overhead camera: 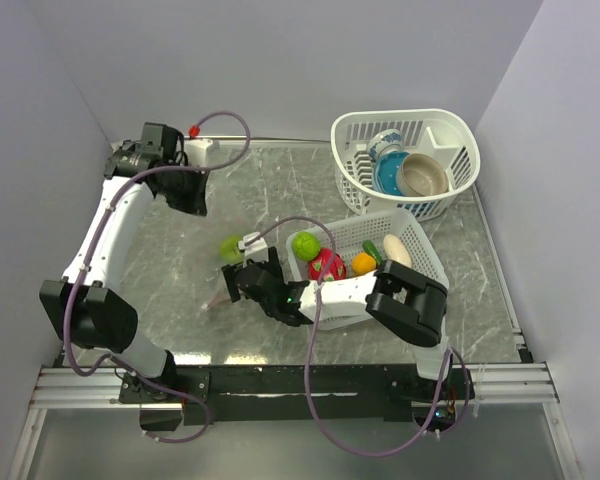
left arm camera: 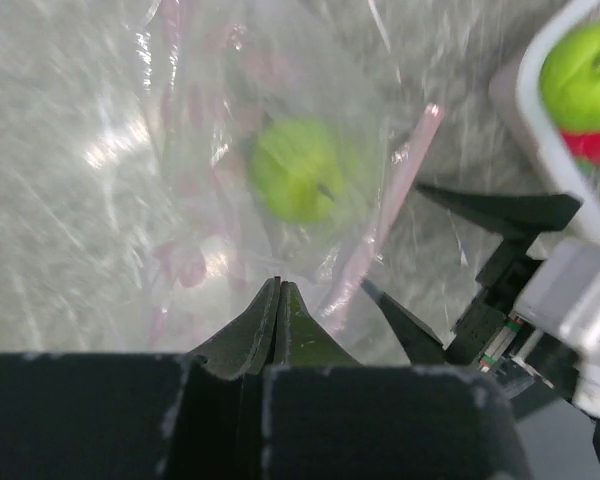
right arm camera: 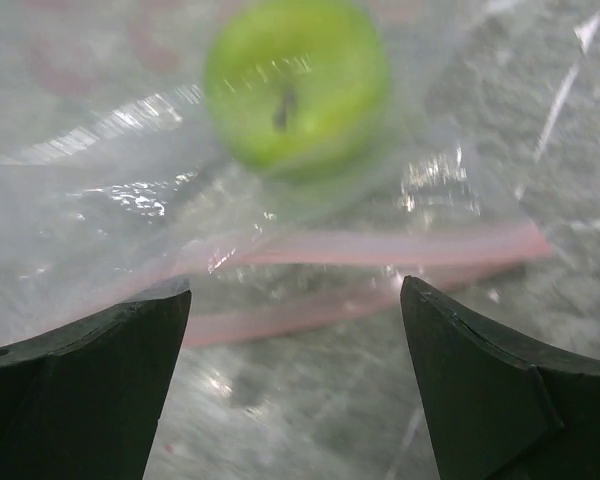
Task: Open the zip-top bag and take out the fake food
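The clear zip-top bag (overhead camera: 226, 268) lies on the table left of the rectangular basket, with one green ball (overhead camera: 230, 246) of the fake food inside it. My right gripper (right arm camera: 295, 290) is open, low at the bag's mouth, and the pinkish zip strip (right arm camera: 380, 245) runs just ahead of its fingertips. The green ball (right arm camera: 295, 85) sits in the bag beyond the strip. My left gripper (left arm camera: 280, 285) is shut with nothing visible between its fingers, raised over the bag (left arm camera: 230, 150). More fake food lies in the basket: a green ball (overhead camera: 304, 245), a red piece (overhead camera: 326, 265), an orange (overhead camera: 363, 263) and a cream oblong (overhead camera: 398, 250).
The white rectangular basket (overhead camera: 420, 262) sits under the right arm. At the back right stands a round white basket (overhead camera: 460, 135) holding a blue-patterned cup (overhead camera: 385, 148) and a tan bowl (overhead camera: 425, 175). Walls close in the table on three sides.
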### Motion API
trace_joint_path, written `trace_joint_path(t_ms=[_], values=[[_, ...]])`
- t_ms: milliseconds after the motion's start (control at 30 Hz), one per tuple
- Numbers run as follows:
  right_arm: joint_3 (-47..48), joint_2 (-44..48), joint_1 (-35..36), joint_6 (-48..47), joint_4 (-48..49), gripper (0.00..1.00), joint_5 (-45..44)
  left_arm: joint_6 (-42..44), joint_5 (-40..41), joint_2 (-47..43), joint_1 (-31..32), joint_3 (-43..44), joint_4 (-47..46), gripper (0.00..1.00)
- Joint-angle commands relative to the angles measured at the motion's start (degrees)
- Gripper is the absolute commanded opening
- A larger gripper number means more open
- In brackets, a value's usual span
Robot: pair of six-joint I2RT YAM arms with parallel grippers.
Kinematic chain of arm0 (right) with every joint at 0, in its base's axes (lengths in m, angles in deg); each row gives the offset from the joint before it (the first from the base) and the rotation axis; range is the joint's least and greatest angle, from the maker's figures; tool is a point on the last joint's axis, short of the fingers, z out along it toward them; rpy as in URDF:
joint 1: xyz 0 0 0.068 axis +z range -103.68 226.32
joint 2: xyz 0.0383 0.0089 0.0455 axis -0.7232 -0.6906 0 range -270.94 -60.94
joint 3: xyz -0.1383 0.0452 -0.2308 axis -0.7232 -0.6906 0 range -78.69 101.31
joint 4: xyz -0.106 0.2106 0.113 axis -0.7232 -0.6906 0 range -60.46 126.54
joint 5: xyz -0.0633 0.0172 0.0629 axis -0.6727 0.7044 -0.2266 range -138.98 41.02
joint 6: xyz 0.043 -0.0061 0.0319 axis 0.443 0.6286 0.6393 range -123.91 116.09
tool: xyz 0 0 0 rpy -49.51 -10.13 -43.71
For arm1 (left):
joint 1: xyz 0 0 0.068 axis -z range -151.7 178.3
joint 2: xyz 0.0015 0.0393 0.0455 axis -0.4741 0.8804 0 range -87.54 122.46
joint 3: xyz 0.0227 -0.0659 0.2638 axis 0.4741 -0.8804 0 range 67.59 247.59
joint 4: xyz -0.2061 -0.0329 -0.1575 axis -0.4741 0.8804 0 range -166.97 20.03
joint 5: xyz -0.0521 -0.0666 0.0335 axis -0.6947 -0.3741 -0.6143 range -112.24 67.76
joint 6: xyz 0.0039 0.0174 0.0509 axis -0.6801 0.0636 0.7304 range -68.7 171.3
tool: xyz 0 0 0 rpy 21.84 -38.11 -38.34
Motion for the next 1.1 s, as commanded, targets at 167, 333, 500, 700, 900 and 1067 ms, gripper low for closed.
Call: trace_joint_path(t_ms=[167,333,500,700,900,1067], values=[[5.4,-2.5,0.2,0.3,0.4,0.93,0.4,2.7,3.1,-2.7,0.5,-9.8,-0.6,0.01],[-2.5,1.9,0.5,2.1,2.7,0.86,1.2,3.6,12.3,-2.4,0.5,-14.0,-5.2,0.01],[-5.4,4.0,0.9,3.4,4.1,0.71,2.7,3.7,16.8,-1.0,0.5,-19.3,-11.3,0.01],[-3.0,1.5,1.1,2.9,4.0,0.68,3.2,3.7,20.1,2.7,0.5,-22.9,-16.1,0.01],[1.5,-2.1,0.7,-0.2,4.0,0.67,3.2,3.9,21.8,6.6,0.5,-22.7,-18.3,0.01],[6.2,-5.3,-1.1,-1.7,2.6,0.68,4.9,4.0,22.3,7.6,0.5,-21.6,-17.7,0.08]])
